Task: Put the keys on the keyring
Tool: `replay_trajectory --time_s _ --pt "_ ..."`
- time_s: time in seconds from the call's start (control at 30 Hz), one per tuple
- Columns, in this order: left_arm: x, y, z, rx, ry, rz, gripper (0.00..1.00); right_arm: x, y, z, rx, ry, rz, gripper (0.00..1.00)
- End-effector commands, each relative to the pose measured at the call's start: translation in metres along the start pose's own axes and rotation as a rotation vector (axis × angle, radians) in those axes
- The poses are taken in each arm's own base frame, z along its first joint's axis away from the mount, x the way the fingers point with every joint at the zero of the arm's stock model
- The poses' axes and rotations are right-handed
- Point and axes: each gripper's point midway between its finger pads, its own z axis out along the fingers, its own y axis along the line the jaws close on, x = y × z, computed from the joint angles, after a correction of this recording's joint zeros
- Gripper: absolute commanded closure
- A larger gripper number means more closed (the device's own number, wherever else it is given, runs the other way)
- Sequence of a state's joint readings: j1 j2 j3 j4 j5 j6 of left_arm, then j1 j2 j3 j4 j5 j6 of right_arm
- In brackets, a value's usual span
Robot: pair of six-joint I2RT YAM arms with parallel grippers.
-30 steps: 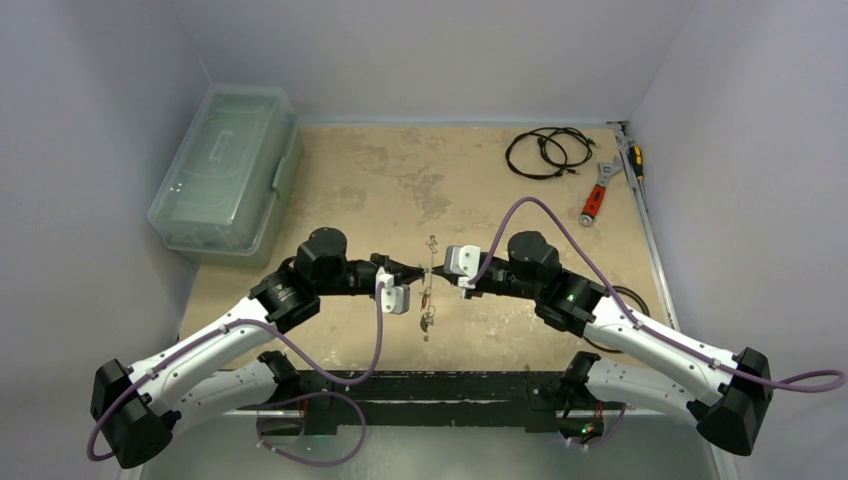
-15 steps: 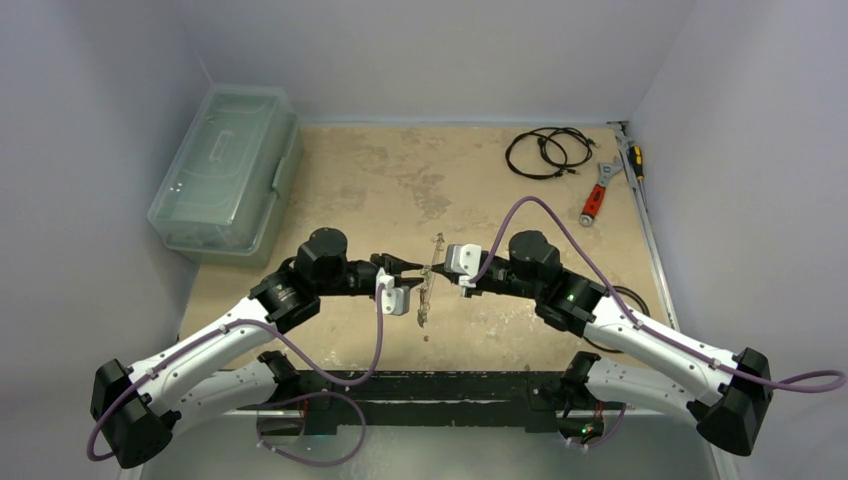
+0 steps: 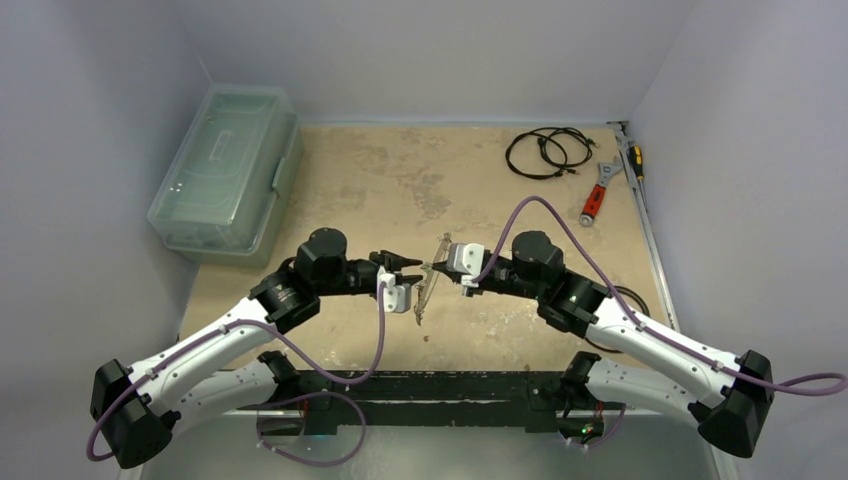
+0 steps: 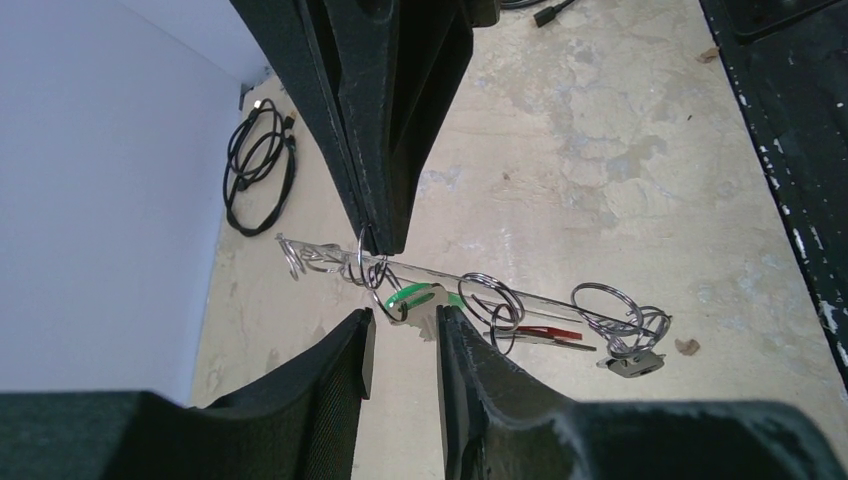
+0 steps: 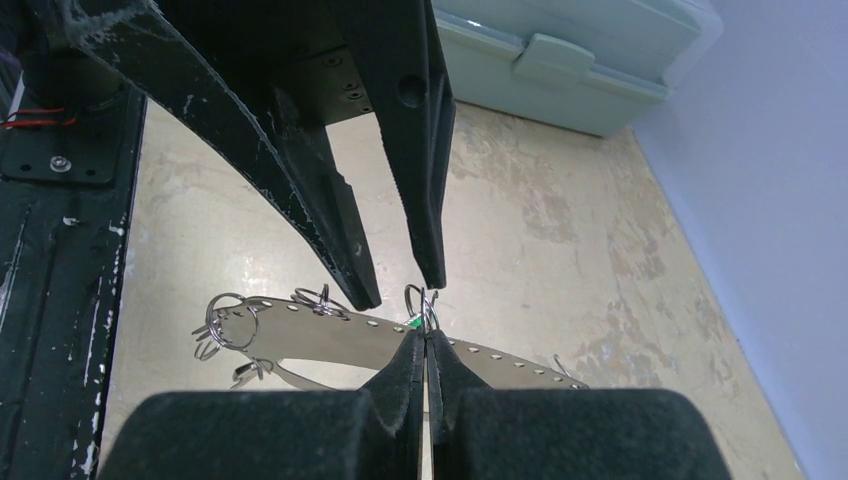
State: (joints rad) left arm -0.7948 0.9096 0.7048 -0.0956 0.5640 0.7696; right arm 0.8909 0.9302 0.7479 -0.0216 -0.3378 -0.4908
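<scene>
The right end effector (image 5: pixel 425 345) is clenched on the rim of the keyring (image 5: pixel 335 338) and holds it tilted, up off the table (image 3: pixel 360 190). The left end effector (image 4: pixel 402 325) is released, its 2 fingers apart right beside the green key (image 4: pixel 408 297). The red key (image 4: pixel 545 333) and the silver key (image 4: pixel 630 362) hang farther along the keyring.

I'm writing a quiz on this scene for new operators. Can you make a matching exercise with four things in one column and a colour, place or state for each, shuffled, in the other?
Things:
1. keyring
2. plastic box
3. cable coil
4. wrench

Descriptions:
A. red handle
B. pinched in the right gripper
C. black, far right corner of the table
D. translucent green, far left of the table

Pairs: 1-B, 2-D, 3-C, 4-A
</scene>
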Motion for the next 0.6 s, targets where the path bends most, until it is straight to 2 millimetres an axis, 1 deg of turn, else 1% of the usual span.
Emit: replay_trajectory --time_s 0.0,0.1,0.27,0.4,0.53,0.57 --pt "-0.009 0.012 -0.003 -0.059 -0.018 0.022 0.68 -0.04 -0.019 -0.006 0.067 -0.117 -0.041 1.0" --pt "-0.011 0.013 -0.003 -0.062 -0.028 0.02 0.67 -0.039 -0.019 -0.006 0.065 -0.115 -0.04 1.0" --pt "-0.017 0.011 -0.002 -0.051 -0.06 0.021 0.67 -0.039 -0.018 -0.005 0.059 -0.117 -0.038 1.0" --pt "-0.018 0.009 -0.002 -0.044 -0.067 0.017 0.71 -0.039 -0.017 -0.005 0.054 -0.119 -0.037 1.0" --pt "-0.017 0.006 0.0 -0.028 -0.07 0.001 0.73 -0.04 -0.015 -0.005 0.046 -0.123 -0.039 1.0" --pt "-0.022 0.01 0.002 -0.042 -0.091 0.01 0.74 -0.041 -0.015 -0.005 0.042 -0.126 -0.039 1.0"
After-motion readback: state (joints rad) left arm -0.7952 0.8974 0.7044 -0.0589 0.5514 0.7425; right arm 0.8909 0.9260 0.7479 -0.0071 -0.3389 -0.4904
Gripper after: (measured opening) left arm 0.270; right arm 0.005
